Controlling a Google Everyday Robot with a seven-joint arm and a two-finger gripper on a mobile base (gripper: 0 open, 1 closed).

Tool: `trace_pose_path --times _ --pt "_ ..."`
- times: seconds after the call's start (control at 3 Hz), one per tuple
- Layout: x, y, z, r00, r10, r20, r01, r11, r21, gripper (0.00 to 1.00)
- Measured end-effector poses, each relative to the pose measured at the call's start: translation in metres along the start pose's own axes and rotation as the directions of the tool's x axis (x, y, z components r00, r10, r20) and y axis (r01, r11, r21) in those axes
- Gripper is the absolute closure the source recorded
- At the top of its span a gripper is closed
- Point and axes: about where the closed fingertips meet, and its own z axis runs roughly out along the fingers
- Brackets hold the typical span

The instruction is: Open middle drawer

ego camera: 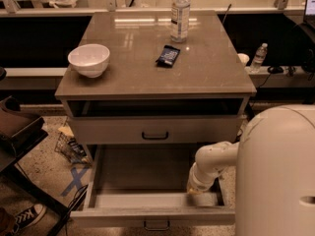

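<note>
The middle drawer [147, 173] stands far out from under the table [211, 70]. Its bare floor is open to view and its front wall, with the small dark handle [156, 225], lies well forward of the table's front edge. The taller top drawer [113, 130], directly under the tabletop, is shut or nearly so, with a dark gap above it. No lower drawer can be seen beneath the open one.

The gripper [197, 193] hangs at the end of the pale arm [216, 159]. It is below and in front of the table's right front corner, down inside the open drawer and close against the inner side of the front wall. The arm's own bulk hides its tip, so it cannot be told whether the closed gripper is holding the drawer's edge.

Judged from how things lie, the opening itself looks done or very nearly done. The drawer seems close to the end of its travel, though how much travel remains cannot be read. What seems left is for the gripper to let go, if it holds anything, and lift clear without nudging the drawer back in.

On the tabletop, a white bowl [89, 59], a bottle [180, 13] and a dark packet [168, 55] play no part in the task.
</note>
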Motion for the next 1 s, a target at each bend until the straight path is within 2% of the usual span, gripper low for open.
trace_pose_path --times 0.33,0.67,1.0 --pt "0.007 0.023 0.014 0.999 0.000 0.046 0.000 0.9999 -0.014 1.00" --pt "0.017 0.055 0.012 0.998 -0.008 0.061 0.009 0.9997 -0.022 1.00" --pt "0.025 0.070 0.012 0.999 -0.007 0.051 0.009 0.9993 -0.038 1.00"
